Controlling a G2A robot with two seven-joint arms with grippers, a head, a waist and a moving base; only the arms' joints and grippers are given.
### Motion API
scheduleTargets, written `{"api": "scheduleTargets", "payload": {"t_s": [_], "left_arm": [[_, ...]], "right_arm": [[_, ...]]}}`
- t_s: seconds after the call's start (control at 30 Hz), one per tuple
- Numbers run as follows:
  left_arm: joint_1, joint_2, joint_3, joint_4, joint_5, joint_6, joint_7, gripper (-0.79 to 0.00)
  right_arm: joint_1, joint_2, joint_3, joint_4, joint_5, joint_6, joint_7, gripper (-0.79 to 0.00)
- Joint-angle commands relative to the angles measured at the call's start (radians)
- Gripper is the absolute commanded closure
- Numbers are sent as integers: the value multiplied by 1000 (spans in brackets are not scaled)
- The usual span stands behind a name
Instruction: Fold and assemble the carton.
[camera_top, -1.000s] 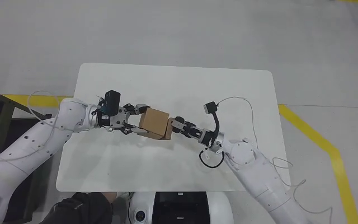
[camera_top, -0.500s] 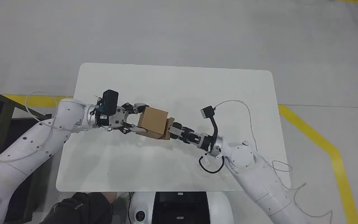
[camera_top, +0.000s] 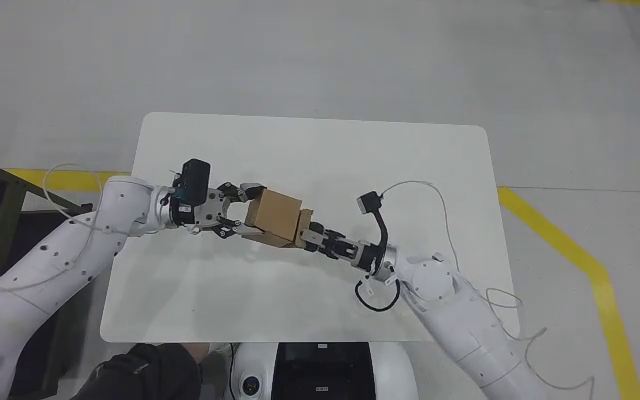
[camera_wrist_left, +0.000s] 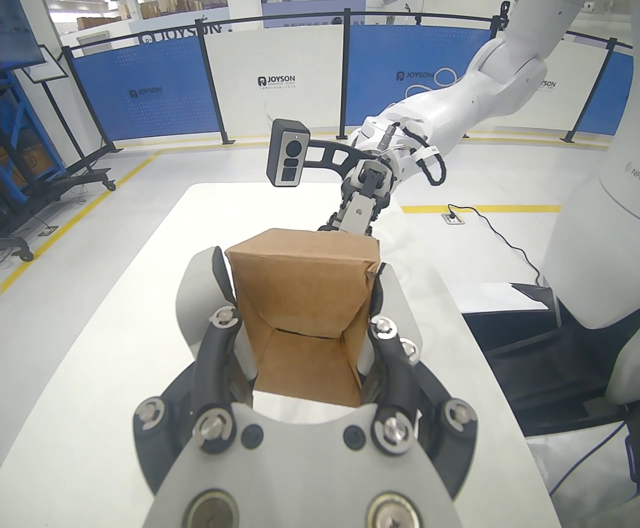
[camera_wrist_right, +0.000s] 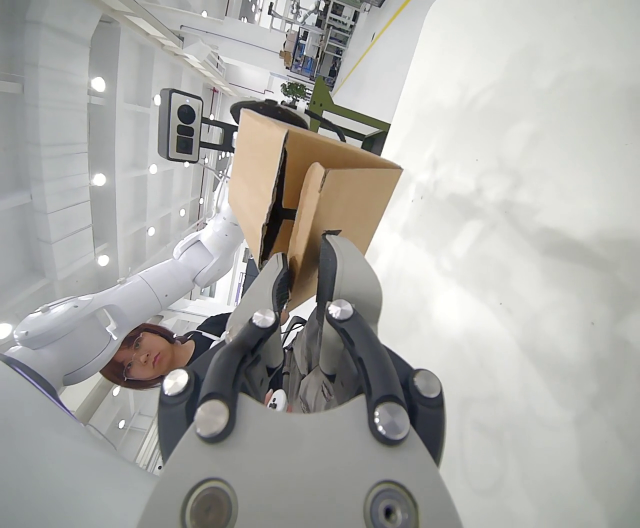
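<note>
Roughly mid-frame in the top view, a little left of centre, the brown cardboard carton (camera_top: 275, 217) sits over the white table (camera_top: 400, 160); its underside is clear of the tabletop. Its open end faces the left of the frame, and the left wrist view looks straight into the hollow box (camera_wrist_left: 305, 310). The left gripper (camera_top: 248, 213) straddles that open end, one finger pressed against each outer side wall, clamping the carton between them. At the opposite end, toward the lower right of the top view, an end flap (camera_wrist_right: 306, 210) stands out from the box, beside a larger flap that is partly folded across that end. The right gripper (camera_top: 312, 232) is closing on the protruding flap, with the cardboard between its two fingers.
</note>
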Motion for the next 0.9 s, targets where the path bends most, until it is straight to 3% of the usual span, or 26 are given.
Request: {"api": "scheduleTargets", "payload": {"t_s": [0.0, 0.47, 0.87], "left_arm": [[5, 1, -5, -2, 1, 0, 0, -382], [19, -1, -12, -13, 29, -3, -3, -385], [26, -8, -22, -1, 31, -2, -2, -379]], "right_arm": [[3, -1, -2, 4, 8, -2, -1, -105], [18, -10, -19, -7, 13, 4, -20, -58], [1, -11, -6, -23, 49, -33, -34, -145]]}}
